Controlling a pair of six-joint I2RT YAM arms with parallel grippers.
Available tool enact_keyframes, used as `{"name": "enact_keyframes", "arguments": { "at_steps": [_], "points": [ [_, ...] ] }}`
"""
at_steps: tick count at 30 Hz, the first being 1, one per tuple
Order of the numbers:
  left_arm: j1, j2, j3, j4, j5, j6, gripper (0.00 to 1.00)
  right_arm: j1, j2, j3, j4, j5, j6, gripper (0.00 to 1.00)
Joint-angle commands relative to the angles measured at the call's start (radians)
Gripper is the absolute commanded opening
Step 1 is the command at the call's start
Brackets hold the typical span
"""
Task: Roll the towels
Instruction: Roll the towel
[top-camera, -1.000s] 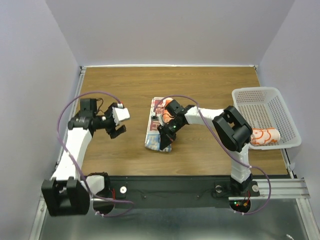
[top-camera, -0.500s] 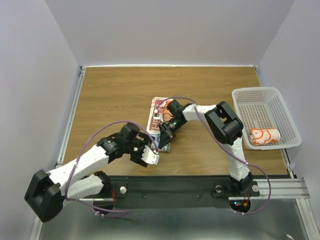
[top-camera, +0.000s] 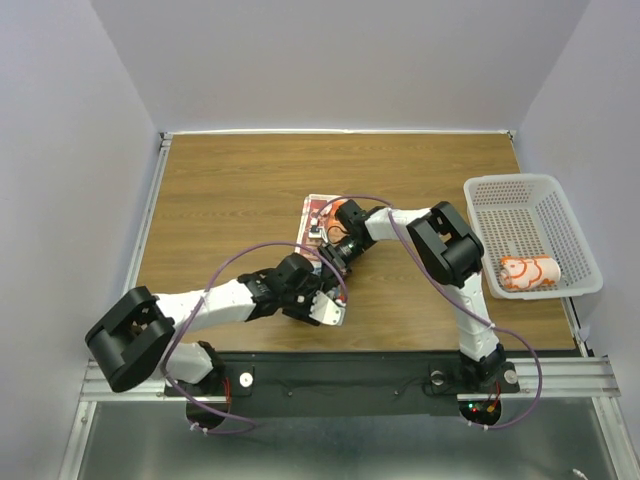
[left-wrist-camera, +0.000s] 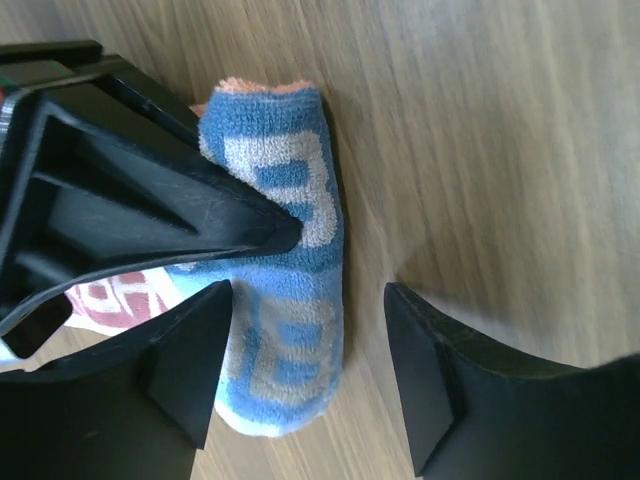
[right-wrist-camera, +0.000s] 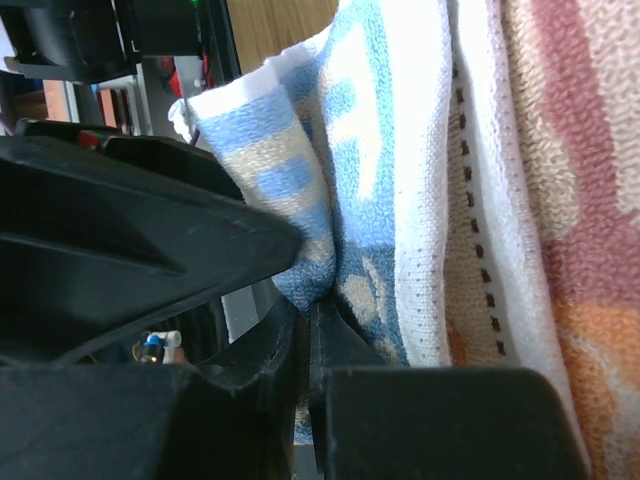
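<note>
One towel (top-camera: 318, 212), white-bordered with red, orange and blue patterned blocks, lies mid-table and is partly rolled from its near end. In the left wrist view the blue-patterned roll (left-wrist-camera: 285, 290) sits between the fingers of my left gripper (left-wrist-camera: 308, 370), which is open. One finger is against the roll and the other stands apart over bare wood. My right gripper (top-camera: 335, 258) is shut on a fold of this towel (right-wrist-camera: 400, 180), pinching the cloth at its fingertips (right-wrist-camera: 312, 300). A second towel (top-camera: 527, 272) lies rolled in the basket.
The white perforated basket (top-camera: 510, 182) stands at the table's right edge. My left arm stretches low across the near part of the table, and my right arm bends back over the towel from the right. Bare wood lies to the left and far side.
My left arm swung from the left side of the table across to the towel's near end, and its jaws narrowed a little. My right gripper stayed on the towel, shifting slightly.
</note>
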Motion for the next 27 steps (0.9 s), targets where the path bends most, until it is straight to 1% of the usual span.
{"name": "enact_keyframes", "arguments": {
  "at_steps": [1, 3, 4, 6, 7, 9, 10, 11, 12, 13, 14, 15, 16, 17, 18, 19, 21, 22, 23, 24, 25, 26, 27],
  "points": [
    [-0.006, 0.040, -0.002, 0.087, -0.058, -0.036, 0.66, -0.008, 0.006, 0.025, -0.011, -0.026, 0.002, 0.09],
    [-0.006, 0.078, 0.004, 0.087, -0.071, -0.053, 0.59, -0.008, 0.004, 0.025, -0.013, -0.028, 0.002, 0.09],
    [-0.005, 0.093, 0.010, 0.083, -0.080, -0.061, 0.52, -0.009, -0.001, 0.027, -0.011, -0.028, 0.001, 0.09],
    [-0.005, 0.100, 0.009, 0.071, -0.080, -0.067, 0.43, -0.012, -0.008, 0.027, -0.014, -0.025, 0.002, 0.11],
    [-0.005, 0.104, 0.013, 0.063, -0.068, -0.080, 0.33, -0.015, -0.011, 0.033, -0.014, -0.025, 0.005, 0.12],
    [-0.006, 0.109, 0.030, 0.006, -0.045, -0.102, 0.26, -0.031, -0.022, 0.041, -0.016, -0.015, 0.010, 0.18],
    [-0.005, 0.110, 0.053, -0.049, -0.010, -0.114, 0.22, -0.038, -0.027, 0.047, -0.016, -0.003, 0.013, 0.23],
    [-0.003, 0.114, 0.067, -0.074, 0.007, -0.129, 0.20, -0.049, -0.036, 0.056, -0.016, 0.004, 0.016, 0.29],
    [-0.003, 0.114, 0.079, -0.098, 0.027, -0.157, 0.18, -0.073, -0.044, 0.061, -0.016, 0.014, 0.019, 0.42],
    [-0.005, 0.112, 0.101, -0.151, 0.047, -0.163, 0.17, -0.089, -0.065, 0.068, -0.016, 0.038, 0.022, 0.49],
    [-0.003, 0.112, 0.110, -0.173, 0.085, -0.169, 0.16, -0.104, -0.079, 0.085, -0.017, 0.049, 0.028, 0.55],
    [0.000, 0.112, 0.118, -0.190, 0.102, -0.174, 0.16, -0.145, -0.093, 0.094, -0.016, 0.052, 0.028, 0.63],
    [0.001, 0.117, 0.127, -0.239, 0.121, -0.180, 0.16, -0.167, -0.109, 0.103, -0.016, 0.057, 0.028, 0.67],
    [0.003, 0.133, 0.145, -0.261, 0.154, -0.182, 0.16, -0.190, -0.137, 0.119, -0.017, 0.058, 0.063, 0.75],
    [0.004, 0.144, 0.156, -0.284, 0.170, -0.183, 0.16, -0.243, -0.154, 0.146, -0.019, 0.057, 0.068, 0.95],
    [0.009, 0.155, 0.179, -0.325, 0.187, -0.183, 0.16, -0.274, -0.168, 0.165, -0.019, 0.055, 0.077, 1.00],
    [0.020, 0.193, 0.207, -0.363, 0.237, -0.185, 0.17, -0.334, -0.208, 0.197, -0.020, 0.032, 0.105, 1.00],
    [0.055, 0.207, 0.242, -0.403, 0.294, -0.183, 0.17, -0.388, -0.223, 0.228, -0.024, 0.026, 0.113, 1.00],
    [0.076, 0.236, 0.262, -0.420, 0.325, -0.185, 0.18, -0.412, -0.264, 0.237, -0.027, 0.028, 0.114, 1.00],
    [0.102, 0.253, 0.283, -0.437, 0.352, -0.185, 0.19, -0.452, -0.289, 0.240, -0.030, 0.038, 0.108, 1.00],
    [0.127, 0.273, 0.326, -0.475, 0.404, -0.186, 0.19, -0.466, -0.321, 0.234, -0.033, 0.078, 0.104, 1.00],
    [0.174, 0.320, 0.349, -0.497, 0.426, -0.183, 0.20, -0.475, -0.350, 0.222, -0.048, 0.105, 0.070, 1.00],
    [0.194, 0.345, 0.372, -0.520, 0.446, -0.180, 0.20, -0.477, -0.423, 0.205, -0.057, 0.136, 0.046, 1.00]
  ]
}}
